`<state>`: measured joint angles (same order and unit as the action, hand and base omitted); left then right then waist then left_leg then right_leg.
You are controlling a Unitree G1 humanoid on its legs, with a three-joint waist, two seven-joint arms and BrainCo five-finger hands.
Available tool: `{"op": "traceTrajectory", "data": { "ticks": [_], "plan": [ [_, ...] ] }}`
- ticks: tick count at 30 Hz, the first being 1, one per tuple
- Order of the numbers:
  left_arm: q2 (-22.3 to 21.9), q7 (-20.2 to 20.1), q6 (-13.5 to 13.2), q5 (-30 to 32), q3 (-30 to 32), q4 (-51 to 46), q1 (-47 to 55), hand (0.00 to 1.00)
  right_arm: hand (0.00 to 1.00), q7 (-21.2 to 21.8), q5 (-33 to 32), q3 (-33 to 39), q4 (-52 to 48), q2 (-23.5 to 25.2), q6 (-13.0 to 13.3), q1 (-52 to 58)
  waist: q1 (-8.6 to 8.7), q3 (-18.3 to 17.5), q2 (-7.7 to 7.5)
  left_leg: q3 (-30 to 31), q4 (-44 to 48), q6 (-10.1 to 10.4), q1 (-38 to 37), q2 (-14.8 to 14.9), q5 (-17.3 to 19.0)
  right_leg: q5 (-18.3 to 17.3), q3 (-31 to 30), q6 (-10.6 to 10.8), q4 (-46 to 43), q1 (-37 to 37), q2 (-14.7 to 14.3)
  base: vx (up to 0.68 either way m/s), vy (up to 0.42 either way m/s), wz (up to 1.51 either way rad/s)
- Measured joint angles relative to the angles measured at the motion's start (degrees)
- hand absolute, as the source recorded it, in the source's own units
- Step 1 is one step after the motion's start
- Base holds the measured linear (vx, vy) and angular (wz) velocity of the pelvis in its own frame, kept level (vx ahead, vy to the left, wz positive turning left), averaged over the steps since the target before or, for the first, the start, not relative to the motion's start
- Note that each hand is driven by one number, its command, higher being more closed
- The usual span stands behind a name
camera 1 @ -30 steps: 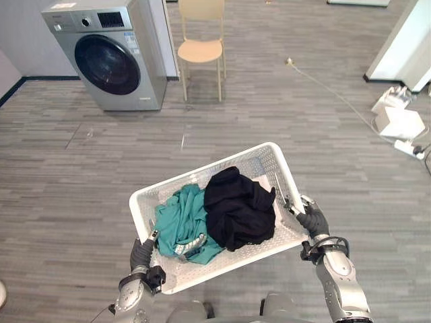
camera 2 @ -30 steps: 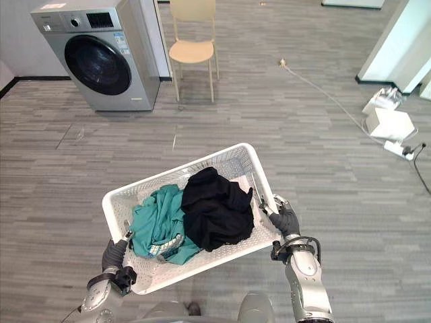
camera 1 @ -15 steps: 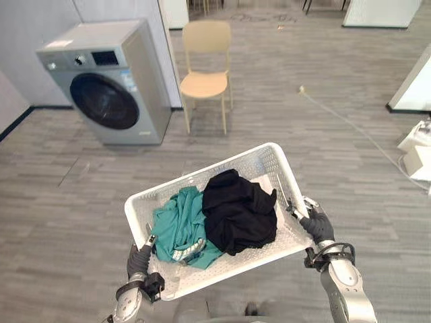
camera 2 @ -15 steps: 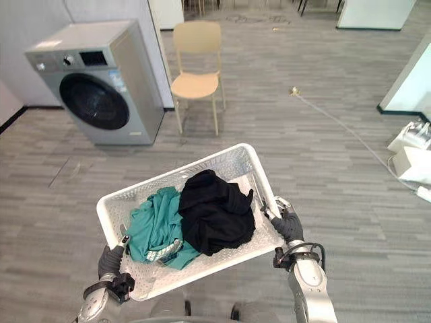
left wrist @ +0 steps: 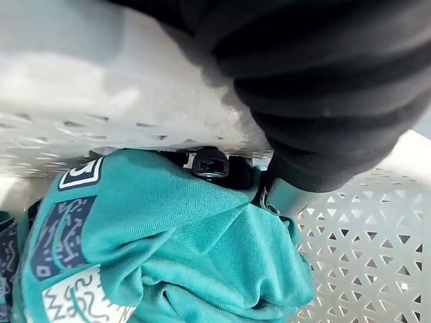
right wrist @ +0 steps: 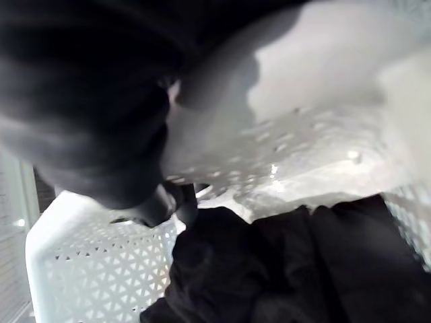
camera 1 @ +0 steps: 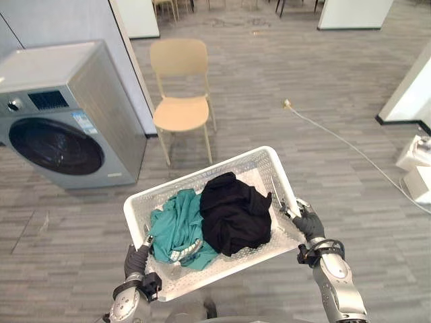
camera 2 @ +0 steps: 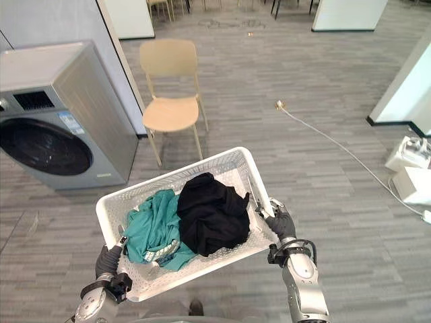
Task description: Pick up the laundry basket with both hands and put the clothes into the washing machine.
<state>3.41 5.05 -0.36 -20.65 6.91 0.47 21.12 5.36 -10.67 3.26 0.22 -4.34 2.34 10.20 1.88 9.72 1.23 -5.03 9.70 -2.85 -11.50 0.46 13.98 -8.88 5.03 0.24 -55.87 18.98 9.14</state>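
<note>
Here, one white laundry basket (camera 1: 195,177) was held clear of the floor by two hands. The left hand (camera 1: 137,260) had its fingers curled over the rim at one short end, and the right hand (camera 1: 309,223) gripped the rim at the opposite end. The basket contained two garments (touching, side by side): one teal garment (camera 1: 176,226) nearer the left hand and one black garment (camera 1: 234,215). One washing machine (camera 1: 60,121) stood ahead to the left, door closed, with one beige chair (camera 1: 180,111) just beside it.
</note>
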Motion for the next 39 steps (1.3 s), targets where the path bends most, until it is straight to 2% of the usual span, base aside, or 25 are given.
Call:
{"op": "traceTrajectory", "data": {
  "ticks": [1, 3, 4, 5, 6, 7, 8, 9, 11, 13, 16, 19, 20, 21, 22, 23, 25, 27, 28, 31, 33, 35, 36, 38, 39],
  "plan": [
    [0.35, -0.05, -0.04, 0.00, -0.06, -0.14, -0.14, 1.00, 1.00, -0.01, 0.00, 0.33, -1.31, 0.69, -0.40, 0.82, -0.16, -0.15, -0.93, 0.79, 0.28, 1.01, -1.62, 0.71, 2.38, 0.25, 1.21, 0.72, 15.47, 0.89, 0.11, 0.44, -0.151, 0.40],
    [0.40, -0.19, -0.04, 0.01, -0.24, -0.38, 0.28, 1.00, 1.00, -0.09, 0.00, 0.26, -3.06, 0.67, -0.46, 2.62, 0.00, -0.80, -1.82, 2.30, 1.40, 3.38, -3.44, 1.56, 6.46, 4.38, 0.29, 1.21, 31.25, -1.29, -1.00, 0.62, -0.286, 0.55],
    [0.04, -0.20, 0.05, 0.05, -0.51, -0.20, 0.30, 1.00, 1.00, -0.21, 0.00, 0.30, -3.71, 0.36, -0.36, 3.39, 0.12, -0.88, -2.05, 3.34, 1.37, 3.74, -5.13, 2.07, 7.63, 6.82, -0.11, 2.12, 28.87, -1.51, -1.36, 0.71, -0.312, 0.58],
    [-1.23, -0.31, 0.20, 0.64, -1.35, -0.02, 0.77, 1.00, 1.00, -0.35, 0.03, 0.60, -3.94, -0.54, -0.63, 3.84, 0.02, -1.10, -0.55, 3.82, 5.06, 3.81, -6.69, 3.58, 8.09, 1.12, 1.71, 1.82, 24.70, -2.59, -2.34, 0.71, -0.309, 0.39],
    [-2.05, -0.66, 0.20, 1.09, -2.00, -0.05, 0.77, 1.00, 1.00, -0.43, -0.03, 1.08, -4.43, -1.73, -0.80, 4.32, 0.17, -0.79, 1.15, 3.85, 21.54, 3.36, -0.51, 5.93, 6.72, -2.46, 3.11, 0.93, 22.89, -4.79, -3.29, 0.59, -0.249, 0.24],
    [-2.27, -0.77, 0.21, 1.12, -2.03, -0.05, 0.80, 1.00, 1.00, -0.44, -0.05, 1.15, -4.77, -1.98, -0.82, 4.51, 0.03, -0.82, 1.66, 3.83, 25.67, 3.58, 1.25, 6.59, 5.56, -3.12, 3.06, 0.66, 22.85, -5.38, -3.47, 0.58, -0.226, 0.10],
    [-2.99, -1.19, 0.19, 1.08, -2.05, -0.06, 1.11, 1.00, 1.00, -0.48, -0.16, 1.18, -6.82, -2.75, -0.97, 5.55, -0.33, -0.56, 2.78, 3.79, 39.85, 5.18, 8.05, 8.98, -2.54, -5.03, 3.56, -0.51, 23.01, -7.79, -4.87, 0.50, -0.130, -0.12],
    [-3.75, -1.29, 0.10, 1.04, -2.08, -0.12, 1.38, 1.00, 1.00, -0.54, -0.18, 1.31, -8.38, -3.27, -1.05, 6.32, -1.00, -0.24, 3.72, 3.42, 50.71, 6.37, 13.02, 11.64, -6.78, -6.40, 4.07, -1.59, 24.37, -11.18, -6.15, 0.62, -0.153, -0.12],
    [-3.51, -1.47, 0.09, 1.06, -2.26, -0.12, 1.37, 1.00, 1.00, -0.84, -0.22, 1.38, -8.46, -3.25, -1.15, 6.62, -1.23, -0.07, 3.20, 0.85, 55.94, 4.96, 18.31, 13.42, -5.73, -6.93, 4.36, -1.83, 29.96, -17.93, -6.93, 0.61, -0.120, -0.08],
    [-3.22, -1.73, -0.09, 1.01, -2.21, -0.11, 1.10, 1.00, 1.00, -0.86, -0.55, 1.38, -8.41, -3.21, -1.04, 6.45, -1.75, -0.63, 1.05, -2.68, 49.21, 2.79, 22.08, 13.38, -4.31, -6.84, 3.87, -1.74, 34.84, -22.50, -5.73, 0.57, -0.085, -0.14],
    [-3.28, -1.72, -0.15, 0.81, -2.18, 0.14, 0.06, 1.00, 1.00, -0.96, -0.70, 1.81, -7.16, -3.29, -0.99, 4.45, -2.74, -0.41, -0.89, -3.31, 26.75, 3.28, 24.64, 14.11, -4.63, -7.02, 2.29, 0.39, 37.56, -26.67, -3.17, 0.54, 0.032, -0.34],
    [-3.27, -1.73, -0.15, 0.65, -2.61, 1.21, -0.89, 1.00, 1.00, -0.96, -0.71, 2.88, -5.33, -3.69, -0.02, 3.88, -1.61, -0.70, -0.75, -2.41, 6.43, 9.18, 26.35, 14.36, -9.63, -10.10, 2.07, 6.88, 38.01, -31.00, 0.04, 0.49, 0.228, -0.11],
    [-3.26, -1.73, -0.15, 0.65, -2.80, 1.90, -1.30, 1.00, 1.00, -0.97, -0.71, 2.99, -5.05, -3.89, 0.00, 3.87, -1.22, -0.95, -0.35, -2.65, 4.48, 9.00, 26.75, 14.20, -11.76, -10.65, 2.08, 7.84, 38.10, -31.87, 0.48, 0.53, 0.417, -0.07],
    [-3.24, -1.71, -0.13, 0.64, -3.18, 3.22, -1.75, 1.00, 1.00, -0.98, -0.71, 3.19, -4.12, -4.11, -0.04, 3.79, -1.22, -1.68, 0.34, -2.62, 3.42, 7.67, 27.28, 13.27, -19.99, -11.88, 1.11, 10.40, 38.04, -33.14, 1.71, 0.54, 0.462, -0.23],
    [-1.89, -1.44, -0.13, 0.61, -2.86, 4.92, -2.60, 1.00, 1.00, -0.99, -0.65, 2.91, -1.93, -2.54, -0.40, 3.17, -1.52, -2.74, -2.18, -3.83, 6.97, 9.86, 27.90, 11.19, -20.21, -11.91, -0.35, 11.60, 38.02, -33.74, 4.63, 0.64, 0.549, -0.15],
    [-0.71, -1.17, 0.08, 0.62, -3.16, 6.10, -3.12, 1.00, 1.00, -1.01, -0.46, 3.00, -0.99, -1.34, -1.01, 3.31, -0.90, -4.15, -3.64, -4.27, 9.67, 8.44, 29.40, 8.79, -17.69, -7.84, -1.29, 14.72, 36.58, -32.19, 7.08, 0.54, 0.453, 0.00],
    [0.11, -1.19, 0.07, 0.61, -4.60, 6.13, -3.46, 1.00, 1.00, -0.98, -0.46, 3.89, -0.96, -1.17, -1.03, 3.88, -0.70, -4.17, -3.74, -4.96, 11.30, 6.09, 29.08, 6.34, -14.91, 0.96, -2.71, 12.89, 29.17, -28.26, 8.64, 0.55, 0.499, 0.25],
    [0.33, -1.25, 0.09, 0.63, -5.33, 6.34, -3.53, 1.00, 1.00, -0.83, -0.46, 4.67, -0.83, -0.68, -1.04, 4.50, -0.36, -3.82, -3.42, -6.02, 7.70, 3.48, 22.66, 3.96, -12.18, 16.39, -2.87, 1.25, 15.27, -22.24, 11.24, 0.63, 0.505, 0.23],
    [0.67, -1.19, 0.05, 0.62, -4.96, 6.37, -3.74, 1.00, 1.00, -0.42, -0.46, 4.46, -0.45, -0.40, -0.87, 4.47, -0.24, -3.29, -2.75, -6.50, 5.01, 2.09, 18.29, 2.69, -11.04, 13.89, -3.32, -1.80, 6.40, -18.12, 11.67, 0.47, 0.317, 0.12],
    [2.20, -1.06, -0.11, 0.55, -4.96, 6.35, -4.60, 1.00, 1.00, -0.46, -0.47, 3.67, 0.53, 0.31, -0.35, 3.48, 0.18, -1.98, -0.90, -6.45, 0.51, 0.77, 10.21, 2.29, -10.16, 2.59, -3.17, -0.28, -2.20, -10.91, 5.44, 0.33, 0.224, 0.08],
    [3.05, -1.11, -0.26, 0.50, -4.68, 6.09, -5.23, 1.00, 1.00, -0.66, -0.50, 3.47, -0.91, 1.79, -0.01, 3.89, 0.57, -1.50, -0.80, -6.93, -2.15, 0.61, 5.72, 1.91, -7.63, -2.92, -0.99, 3.47, 2.98, -5.40, -0.65, 0.30, 0.110, 0.30],
    [3.26, -1.12, -0.25, 0.46, -4.48, 5.20, -4.57, 1.00, 1.00, -0.98, -0.58, 2.71, -1.39, 1.64, -0.05, 4.07, 0.31, -0.71, -1.94, -7.96, -3.07, 1.71, 3.44, 0.59, -5.94, -2.30, 6.37, 1.67, 18.75, -5.50, -1.15, 0.29, 0.028, 0.09],
    [3.27, -1.07, -0.27, 0.46, -3.91, 3.75, -3.30, 1.00, 1.00, -1.60, -0.58, 1.23, -1.73, 1.55, -0.09, 4.04, 0.00, -1.07, -4.23, -8.78, -2.43, 2.65, 2.60, -0.96, -3.95, 2.23, 9.85, -5.37, 29.16, -6.14, -1.13, 0.32, -0.004, -0.16],
    [1.65, -1.04, -0.21, 0.54, -3.57, 3.34, -2.34, 1.00, 1.00, -1.75, -0.54, 1.14, -2.34, 0.10, -0.30, 3.99, -0.56, -0.70, -1.22, -9.21, -0.33, 3.62, 1.90, 1.67, -1.56, 1.20, 10.62, -4.84, 31.06, -8.52, -3.51, 0.30, -0.005, -0.22],
    [1.54, -1.20, -0.19, 0.55, -3.47, 2.36, -1.92, 1.00, 1.00, -1.79, -0.57, 0.81, -3.49, -0.33, -0.44, 4.62, -0.45, -0.50, -0.95, -9.61, 3.10, 4.17, 2.30, 2.64, -0.84, -0.43, 10.55, -4.18, 31.46, -9.39, -4.18, 0.32, -0.012, -0.05]
  ]
}}
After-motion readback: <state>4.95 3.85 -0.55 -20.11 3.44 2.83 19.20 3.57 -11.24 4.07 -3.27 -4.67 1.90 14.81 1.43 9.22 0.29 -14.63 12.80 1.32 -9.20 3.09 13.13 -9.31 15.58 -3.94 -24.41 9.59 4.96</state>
